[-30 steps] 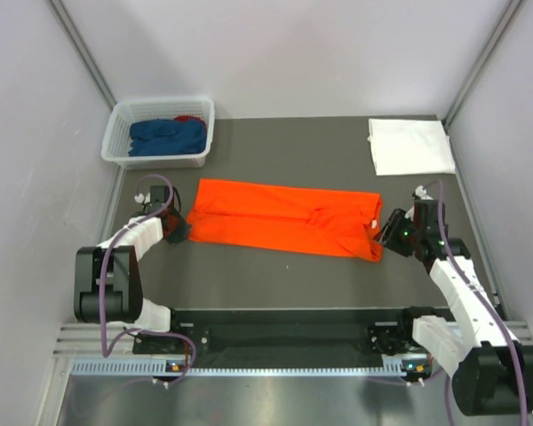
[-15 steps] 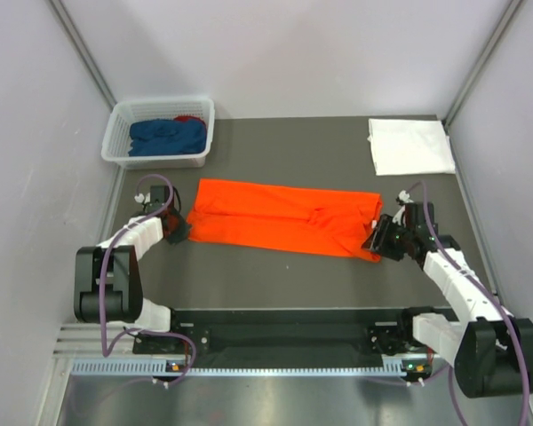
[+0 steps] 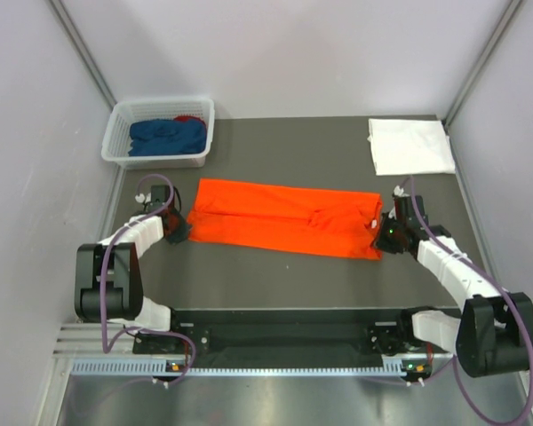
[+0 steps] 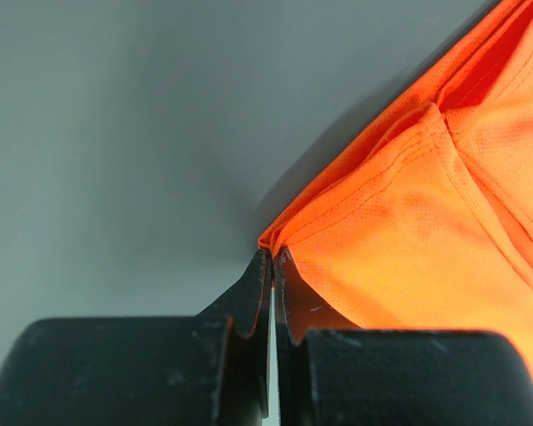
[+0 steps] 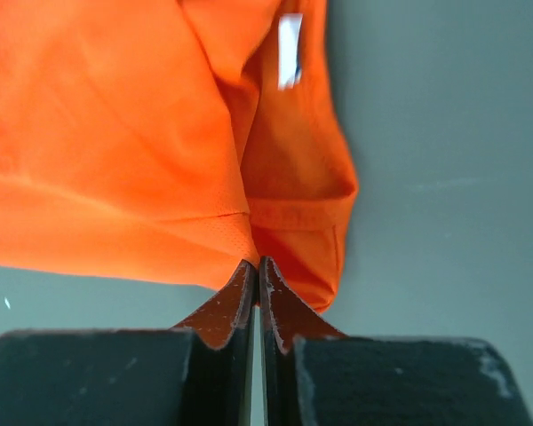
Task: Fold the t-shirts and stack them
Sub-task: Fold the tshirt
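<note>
The orange t-shirt (image 3: 284,217) lies as a long folded strip across the middle of the dark table. My left gripper (image 3: 179,232) is at its near left corner. In the left wrist view the gripper (image 4: 273,254) is shut, with the corner of the orange cloth (image 4: 426,231) pinched at its tips. My right gripper (image 3: 382,238) is at the strip's right end. In the right wrist view it (image 5: 257,264) is shut on the hem of the orange cloth (image 5: 115,133). A white t-shirt (image 3: 410,146) lies folded at the back right.
A white lattice basket (image 3: 155,161) stands at the back left with a dark blue t-shirt (image 3: 166,136) and a bit of the red t-shirt (image 3: 191,118) bundled inside. Pale walls close in the table on the left, back and right.
My right gripper has moved left onto the right end of the orange t-shirt and shut on its edge. The left gripper has kept its hold and not moved.
</note>
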